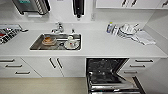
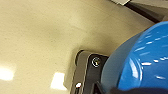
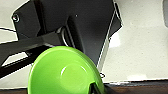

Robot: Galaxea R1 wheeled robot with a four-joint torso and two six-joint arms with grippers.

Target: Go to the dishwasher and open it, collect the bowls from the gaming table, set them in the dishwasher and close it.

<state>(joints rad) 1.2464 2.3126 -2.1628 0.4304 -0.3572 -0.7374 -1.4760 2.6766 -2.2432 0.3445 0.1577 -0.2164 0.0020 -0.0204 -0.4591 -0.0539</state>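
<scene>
Your left gripper's state can't be told; a glossy bright blue round bowl [image 2: 140,60] sits close against its wrist camera. Your right gripper's likewise; a bright green round bowl [image 3: 65,72], empty, fills its view. Ahead, the under-counter dishwasher [image 1: 110,75] stands open (dark interior), right of the steel sink [image 1: 37,43] holding dishes.

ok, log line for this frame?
dishwasher: open | left: blue bowl | right: green bowl | sink: dishes | facing counter
</scene>
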